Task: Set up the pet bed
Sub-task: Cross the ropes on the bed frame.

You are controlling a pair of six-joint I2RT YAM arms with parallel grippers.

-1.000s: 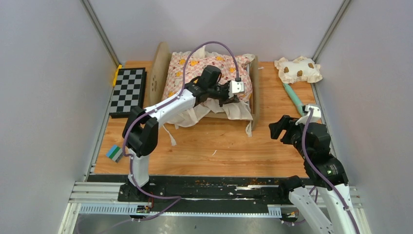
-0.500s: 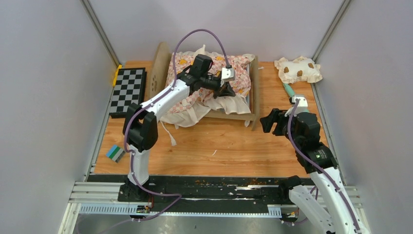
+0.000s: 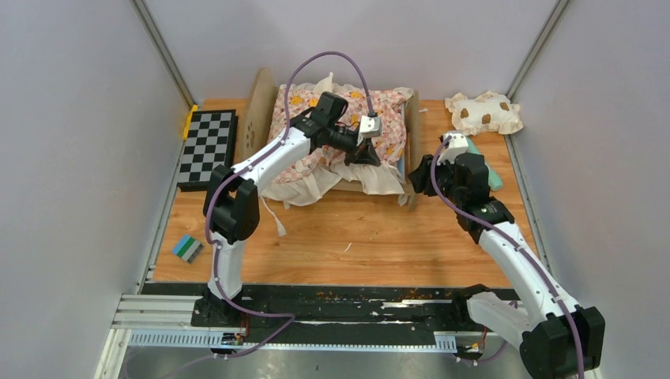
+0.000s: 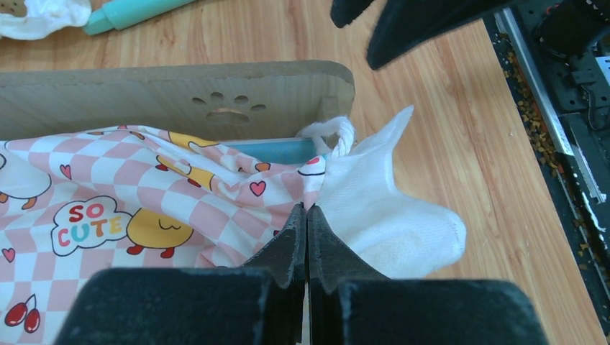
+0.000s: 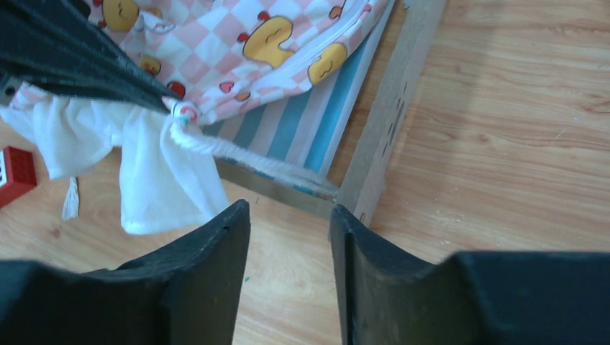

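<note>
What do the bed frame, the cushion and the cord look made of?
The bed frame looks like thin light wood board, perhaps plywood, matte, with cut-out paw holes. The cushion is soft printed fabric, likely cotton, creased. The cord is white twisted rope; its strands show.

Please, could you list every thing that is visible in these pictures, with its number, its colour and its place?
pet bed: one, light wood with blue-and-white striped base, far middle of the table.
cushion: one, pink checkered with white ruffle, on the pet bed, hanging over its near side.
cord: one, white, from the cushion's corner to the bed frame.
pillow: one, cream with brown spots, far right corner.
stick: one, teal, right side.
checkerboard: one, black and white, far left.
small block: one, green, blue and white, near left.
table: one, wood-coloured, under everything.
left fingers: two, black, shut on the cushion's corner.
right fingers: two, black, apart, over the bed's near right corner, holding nothing.
</note>
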